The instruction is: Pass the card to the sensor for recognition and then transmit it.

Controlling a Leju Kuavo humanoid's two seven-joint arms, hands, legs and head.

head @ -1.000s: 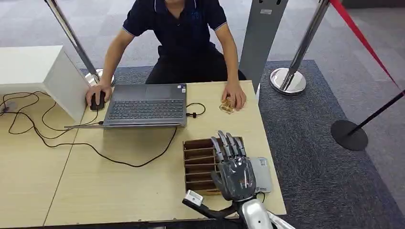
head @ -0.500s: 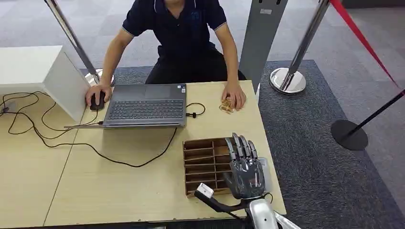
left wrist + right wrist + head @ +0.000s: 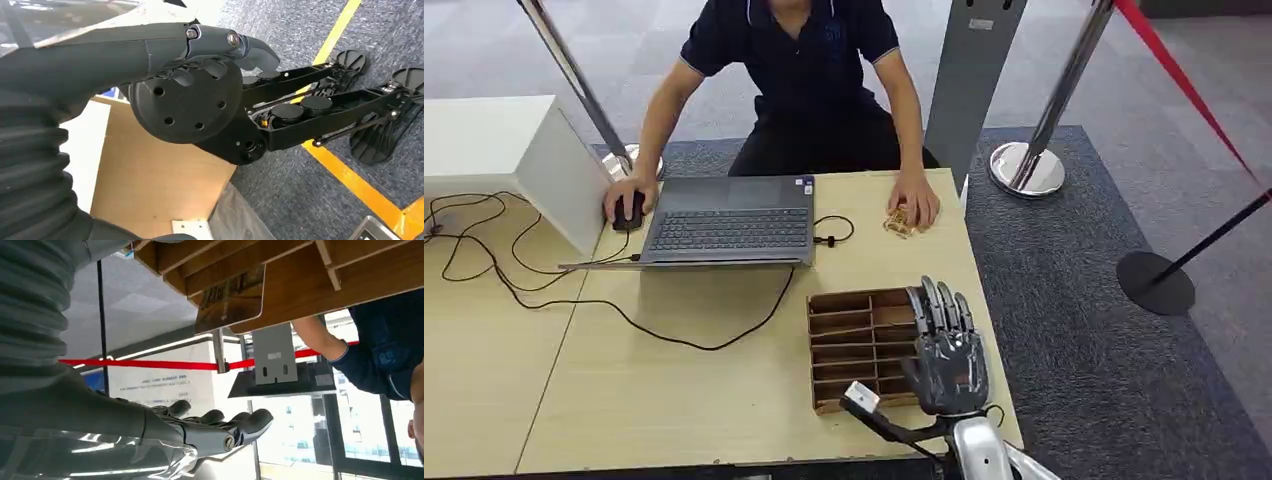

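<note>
1. Finds the right hand at the 5 o'clock corner of the wooden table, back upward, over the 3 o'clock edge of the slotted wooden card rack.
2. Reads its fingers as stretched straight toward 12 o'clock, lying side by side, with nothing seen in them.
3. Confirms this from the right wrist view: fingers extended and thumb apart, no object in the grasp.
4. Notes a glossy flat plate with rounded corners beside the rack's dividers; cannot tell whether it is the card or the sensor.
5. Cannot place the card elsewhere in the pictures.
6. Sees the left hand hanging off the table above grey carpet, thumb lying along the top, dark fingers tucked beneath; cannot tell whether spread or closed.
7. Places a laptop at 10 to 11 o'clock of the rack, lid open.
8. Puts a person's hand on a mouse at 9 o'clock of the laptop, and the other hand at its 3 o'clock, touching small tan pieces.
9. Marks a white box at 10 o'clock, black cables trailing beside it.
</note>
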